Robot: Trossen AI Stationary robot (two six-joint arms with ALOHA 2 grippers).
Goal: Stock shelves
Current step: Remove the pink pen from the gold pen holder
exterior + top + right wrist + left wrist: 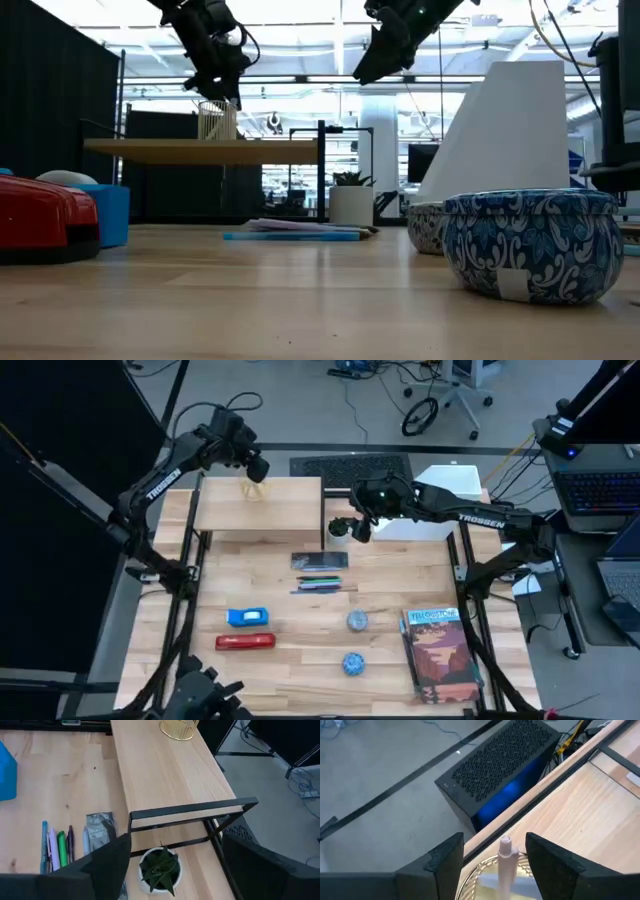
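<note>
A: We log the left end effector (495,865) over the low light-wood plank shelf on black metal legs (260,508), fingers spread wide around a gold wire cup (254,492) with a pale pen in it; nothing gripped.

B: We have the right end effector (172,870) right above the small white pot with a green plant (160,869), jaws wide, empty. The pot stands on the worktop (300,655) just beside the shelf's end, so the right arm is nearer. The white box file holder (440,495) lies behind.

A: Readable: "TROSSEN" on both arms, "YELLOWSTONE" on the top book (440,655).

Two bowls (357,621), a stack of books
</note>
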